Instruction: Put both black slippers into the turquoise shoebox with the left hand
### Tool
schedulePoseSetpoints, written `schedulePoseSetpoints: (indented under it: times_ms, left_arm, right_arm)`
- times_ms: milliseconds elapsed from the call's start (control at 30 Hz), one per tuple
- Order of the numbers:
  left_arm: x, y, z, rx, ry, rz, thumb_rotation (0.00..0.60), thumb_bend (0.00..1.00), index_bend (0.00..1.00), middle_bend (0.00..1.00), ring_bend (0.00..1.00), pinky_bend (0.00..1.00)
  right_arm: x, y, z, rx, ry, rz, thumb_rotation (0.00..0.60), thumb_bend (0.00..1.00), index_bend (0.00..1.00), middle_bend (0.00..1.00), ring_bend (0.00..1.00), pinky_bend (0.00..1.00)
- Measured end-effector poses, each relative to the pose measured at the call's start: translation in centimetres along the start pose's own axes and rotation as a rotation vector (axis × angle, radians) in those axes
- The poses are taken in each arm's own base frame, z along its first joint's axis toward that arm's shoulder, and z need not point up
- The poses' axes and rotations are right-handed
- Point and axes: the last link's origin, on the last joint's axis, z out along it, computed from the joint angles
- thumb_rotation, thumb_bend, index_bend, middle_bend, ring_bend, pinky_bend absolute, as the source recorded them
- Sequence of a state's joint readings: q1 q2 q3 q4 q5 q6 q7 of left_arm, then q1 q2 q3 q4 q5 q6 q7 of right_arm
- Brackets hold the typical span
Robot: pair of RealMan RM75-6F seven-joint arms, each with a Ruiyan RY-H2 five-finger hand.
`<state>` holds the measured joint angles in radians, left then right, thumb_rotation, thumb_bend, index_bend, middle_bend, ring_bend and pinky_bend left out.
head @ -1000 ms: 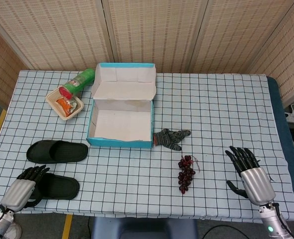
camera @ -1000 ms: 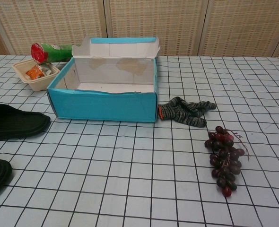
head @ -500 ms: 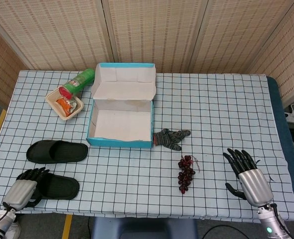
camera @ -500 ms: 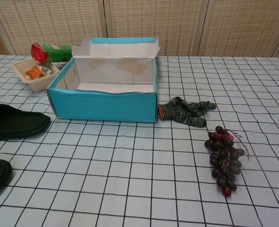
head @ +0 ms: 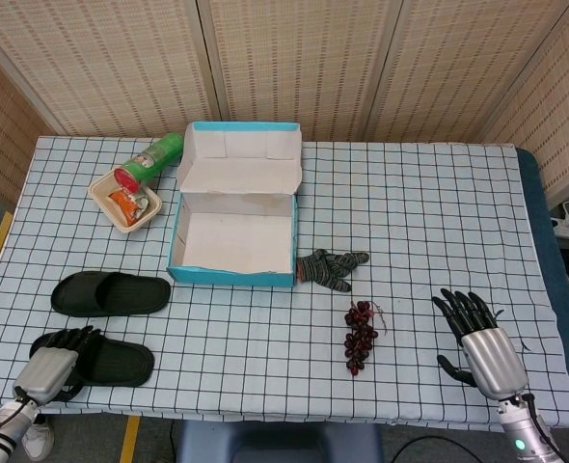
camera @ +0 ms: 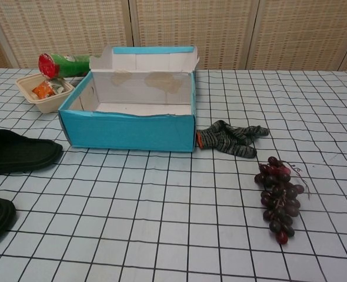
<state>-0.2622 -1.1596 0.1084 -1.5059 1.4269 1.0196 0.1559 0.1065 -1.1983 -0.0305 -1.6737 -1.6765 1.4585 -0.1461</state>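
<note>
We are seeing the left robot hand (head: pixel 48 367) sliding back toward the near edge of the surface (head: pixel 429 203), lower than a second ago. Its fingers are resting on the strap of the nearer slipper (head: pixel 109 361), but we cannot tell if they are gripping it. The slipper is not lifting or moving, so we judge the grasp is not secured yet. The right robot hand (head: pixel 482 342) is hovering released, fingers spread. The second slipper (head: pixel 111 293) is lying just beyond. Farther, the shoebox (head: pixel 232 241) is standing open and empty.
</note>
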Motion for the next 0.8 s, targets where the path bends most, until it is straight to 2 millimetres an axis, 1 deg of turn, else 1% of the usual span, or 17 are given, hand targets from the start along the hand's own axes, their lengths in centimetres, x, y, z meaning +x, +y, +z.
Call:
schedulePoseSetpoints:
  times_ms: [100,167,200,233,267,333,400,433,533,800]
  left_arm:
    - [-0.33,-0.03,0.45,0.003,0.006,0.018,0.600,0.34,0.00,0.00,0.00,0.12]
    - [-0.50,-0.06,0.67,0.006,0.008,0.035,0.600,0.36,0.02,0.05,0.02,0.15]
    - [-0.68,-0.03,0.87,0.009,0.013,0.052,0.600,0.37,0.07,0.12,0.06,0.18]
    - [-0.73,-0.03,0.93,0.010,0.016,0.058,0.600,0.39,0.16,0.21,0.12,0.23]
    - [-0.80,-0.01,1.01,0.011,0.022,0.063,0.600,0.40,0.22,0.26,0.17,0.26]
    - [-0.89,0.06,1.05,0.010,0.033,0.069,0.600,0.43,0.35,0.42,0.31,0.35]
    - [-0.92,0.10,0.99,0.009,0.043,0.070,0.600,0.45,0.45,0.56,0.43,0.42]
    - [-0.93,0.11,0.96,0.008,0.049,0.071,0.600,0.46,0.49,0.62,0.48,0.46]
    - [-0.97,0.07,0.78,0.006,0.067,0.067,0.600,0.47,0.54,0.66,0.52,0.51]
    - [-0.24,-0.21,0.36,-0.009,0.145,0.028,0.600,0.48,0.64,0.75,0.59,0.58]
  right_arm:
    - [-0.16,0.06,0.03,-0.003,-0.007,-0.002,0.600,0.16,0.00,0.00,0.00,0.00]
    - [-0.22,0.08,0.04,-0.005,-0.010,-0.003,0.600,0.16,0.00,0.00,0.00,0.00]
    - [-0.23,0.08,0.05,-0.005,-0.010,-0.004,0.600,0.16,0.00,0.00,0.00,0.00]
    - [-0.24,0.08,0.06,-0.006,-0.010,-0.005,0.600,0.16,0.00,0.00,0.00,0.00]
    - [-0.25,0.07,0.05,-0.006,-0.010,-0.005,0.600,0.16,0.00,0.00,0.00,0.00]
    - [-0.27,0.03,0.04,-0.005,-0.010,-0.005,0.600,0.16,0.00,0.00,0.00,0.00]
    - [-0.27,0.00,0.04,-0.004,-0.010,-0.004,0.600,0.16,0.00,0.00,0.00,0.00]
    - [-0.27,-0.01,0.03,-0.004,-0.010,-0.004,0.600,0.16,0.00,0.00,0.00,0.00]
    - [-0.29,-0.01,0.02,-0.005,-0.011,-0.004,0.600,0.16,0.00,0.00,0.00,0.00]
    - [-0.38,0.00,-0.01,-0.006,-0.014,-0.003,0.600,0.16,0.00,0.00,0.00,0.00]
